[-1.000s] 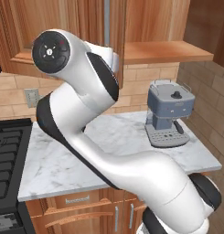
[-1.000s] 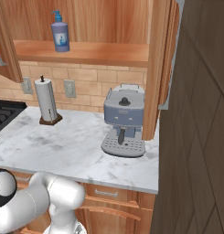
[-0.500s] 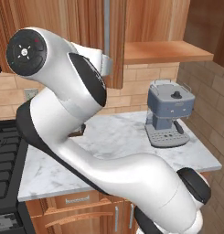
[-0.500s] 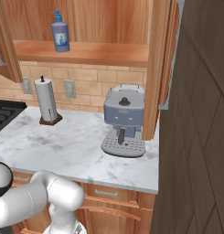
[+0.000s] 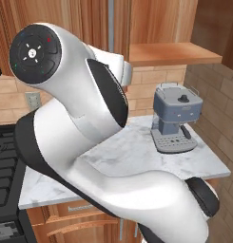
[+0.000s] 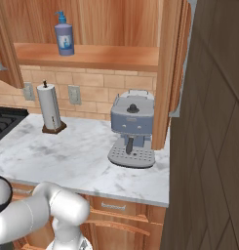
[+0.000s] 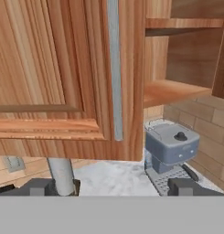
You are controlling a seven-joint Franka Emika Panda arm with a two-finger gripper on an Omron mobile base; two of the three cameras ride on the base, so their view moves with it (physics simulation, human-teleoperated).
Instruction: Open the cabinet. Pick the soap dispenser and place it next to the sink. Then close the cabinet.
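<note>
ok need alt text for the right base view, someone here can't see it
A lavender soap dispenser stands on the open wall cabinet's shelf, above a marble counter. On the counter are a white paper towel roll and a grey-blue coffee machine; the cabinet's right door stands swung open.

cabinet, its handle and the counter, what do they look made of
Cabinet: reddish-brown wood, semi-gloss, with visible grain and raised panels. Handle: likely brushed metal, a dull silver-grey bar. Counter: marble or a marble-look slab, white with grey veining, smooth.
</note>
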